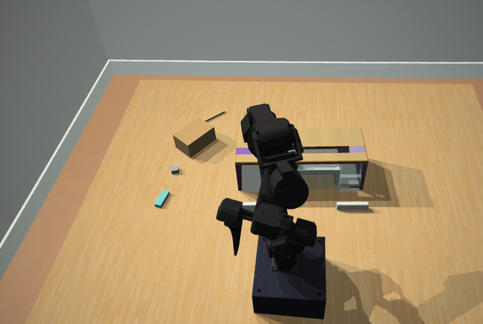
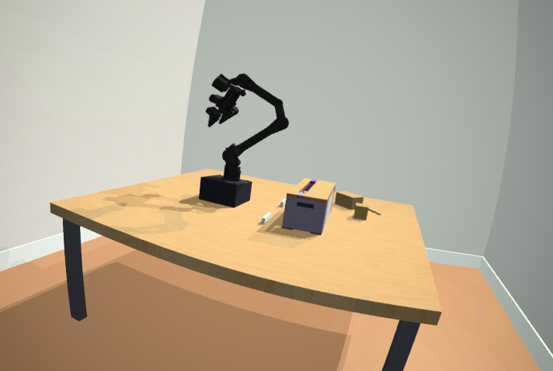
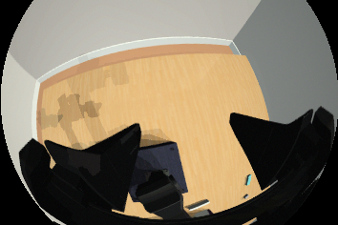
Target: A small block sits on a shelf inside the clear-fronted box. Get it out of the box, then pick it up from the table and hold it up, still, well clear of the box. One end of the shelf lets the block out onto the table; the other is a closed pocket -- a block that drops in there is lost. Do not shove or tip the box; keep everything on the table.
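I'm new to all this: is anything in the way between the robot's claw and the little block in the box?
Yes. The open gripper hangs high above the table, far from the box. The block sits inside, behind the clear front and under the wooden top; a narrow slot in that top is one visible opening.

The clear-fronted box (image 1: 300, 156), wood-topped and upright on the table, holds a small grey block (image 1: 353, 183) inside.

Pale wood-grain worktop (image 1: 117, 257), smooth with a matt sheen; box (image 2: 307, 210) topped in the same wood look, its front clear like glass; arm (image 2: 263, 108) matt black; cardboard-brown block (image 1: 193, 137), dull.
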`<action>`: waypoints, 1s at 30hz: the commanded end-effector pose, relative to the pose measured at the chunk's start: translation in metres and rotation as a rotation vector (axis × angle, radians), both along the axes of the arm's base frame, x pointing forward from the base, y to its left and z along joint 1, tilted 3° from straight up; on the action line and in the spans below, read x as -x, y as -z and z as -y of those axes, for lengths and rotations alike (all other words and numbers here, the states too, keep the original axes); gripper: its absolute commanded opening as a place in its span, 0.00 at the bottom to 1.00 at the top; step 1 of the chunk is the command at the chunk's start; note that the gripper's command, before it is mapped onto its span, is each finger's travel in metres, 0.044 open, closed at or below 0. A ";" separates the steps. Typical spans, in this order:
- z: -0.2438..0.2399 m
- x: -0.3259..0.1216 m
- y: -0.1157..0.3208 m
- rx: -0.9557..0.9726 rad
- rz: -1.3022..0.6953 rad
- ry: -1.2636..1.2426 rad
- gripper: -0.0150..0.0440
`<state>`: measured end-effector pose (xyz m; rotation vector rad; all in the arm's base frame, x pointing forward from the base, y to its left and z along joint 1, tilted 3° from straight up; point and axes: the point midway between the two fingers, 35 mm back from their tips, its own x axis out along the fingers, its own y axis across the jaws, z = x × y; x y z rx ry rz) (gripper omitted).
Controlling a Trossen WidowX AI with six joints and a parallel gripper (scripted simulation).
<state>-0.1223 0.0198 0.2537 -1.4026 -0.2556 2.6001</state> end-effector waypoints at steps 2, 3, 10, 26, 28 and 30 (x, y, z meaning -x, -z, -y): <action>0.007 0.003 0.001 0.012 0.009 -0.029 0.93; 0.015 0.006 0.002 0.025 0.022 -0.065 0.93; 0.093 0.011 0.016 0.117 0.153 -0.359 0.93; 0.227 -0.096 0.051 0.147 0.472 -0.873 0.93; 0.236 -0.120 0.056 0.129 0.522 -0.932 0.93; 0.242 -0.146 0.062 0.103 0.574 -0.992 0.93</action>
